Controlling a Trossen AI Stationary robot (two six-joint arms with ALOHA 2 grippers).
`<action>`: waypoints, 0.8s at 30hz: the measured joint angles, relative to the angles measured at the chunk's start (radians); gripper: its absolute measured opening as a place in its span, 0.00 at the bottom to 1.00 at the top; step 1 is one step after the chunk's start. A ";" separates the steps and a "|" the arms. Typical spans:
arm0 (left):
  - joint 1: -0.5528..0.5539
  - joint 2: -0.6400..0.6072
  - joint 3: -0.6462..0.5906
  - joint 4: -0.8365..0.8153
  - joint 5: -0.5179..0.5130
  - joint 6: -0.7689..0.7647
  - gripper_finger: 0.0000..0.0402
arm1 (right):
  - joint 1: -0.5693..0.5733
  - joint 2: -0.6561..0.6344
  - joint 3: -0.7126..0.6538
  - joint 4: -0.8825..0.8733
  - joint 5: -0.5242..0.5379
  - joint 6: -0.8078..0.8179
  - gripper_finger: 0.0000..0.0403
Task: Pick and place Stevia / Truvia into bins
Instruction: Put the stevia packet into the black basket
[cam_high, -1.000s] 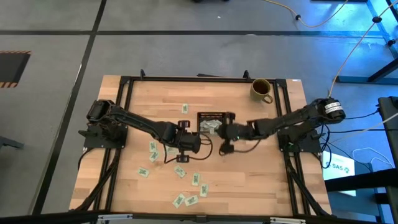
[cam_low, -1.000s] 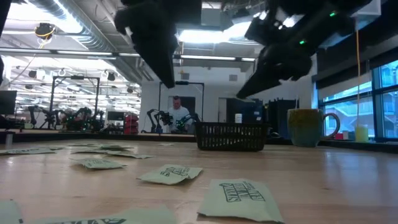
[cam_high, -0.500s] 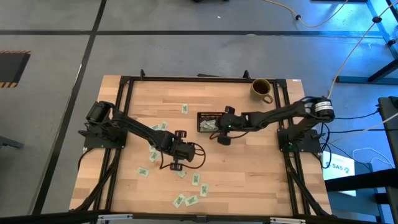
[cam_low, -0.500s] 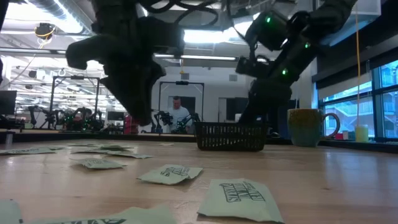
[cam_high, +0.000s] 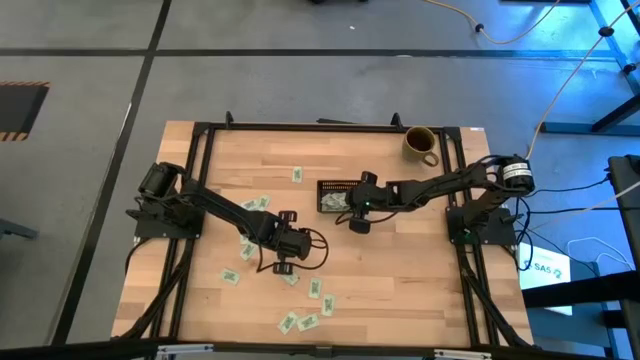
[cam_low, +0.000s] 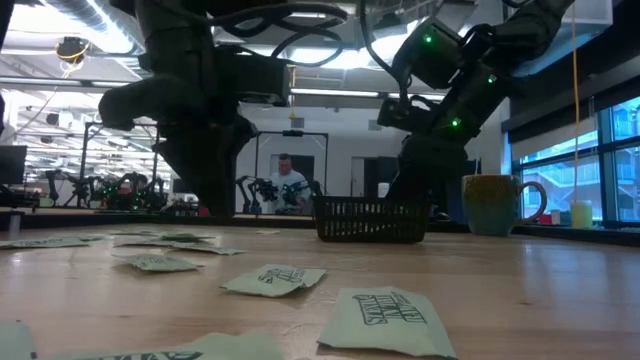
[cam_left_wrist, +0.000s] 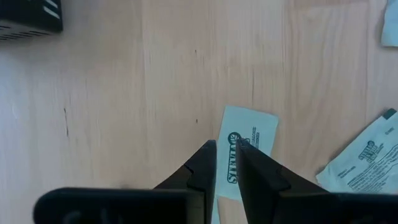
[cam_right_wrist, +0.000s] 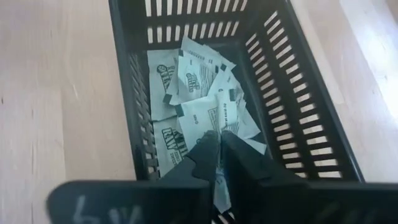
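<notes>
The black slotted bin (cam_high: 335, 186) (cam_right_wrist: 298, 93) stands at mid-table with several green-and-white Stevia packets (cam_right_wrist: 193, 81) lying in it. My right gripper (cam_high: 352, 207) (cam_right_wrist: 217, 138) points down into the bin, shut on one packet. My left gripper (cam_high: 284, 255) (cam_left_wrist: 226, 148) hovers nearer the table's front, fingers down, open by a narrow gap. It stands over a packet (cam_left_wrist: 255, 134) lying flat on the wood. More loose packets (cam_high: 300, 322) (cam_low: 275, 280) lie flat across the left and near parts of the table. My right gripper pinches a packet's edge (cam_right_wrist: 219, 186) between its two fingers, coming from above and pointing down. The packet sits on edge in the narrow gap over the bin's inside. Whether its lower end touches the packets in the bin, I cannot tell.
An olive-yellow mug (cam_high: 420, 143) (cam_low: 495, 205) stands at the far right corner. A second packet (cam_left_wrist: 364, 158) lies close beside the one under my left gripper. Bare wood stretches right of the bin and along the near right. A person shows far off in the room (cam_low: 287, 185).
My right gripper has come lower and now stands over the bin's inside. My left gripper has swung away from the bin toward the near left edge and come lower over the loose packets.
</notes>
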 joint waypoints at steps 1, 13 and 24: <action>0.000 0.000 0.000 0.000 0.000 0.000 0.15 | 0.000 0.000 0.000 0.000 0.000 0.001 0.12; 0.000 0.051 0.000 0.014 0.039 0.000 0.20 | 0.018 -0.073 0.000 0.003 0.001 0.054 0.34; 0.002 0.109 0.005 0.016 0.061 -0.023 0.14 | 0.186 -0.178 0.000 -0.054 0.000 0.080 0.33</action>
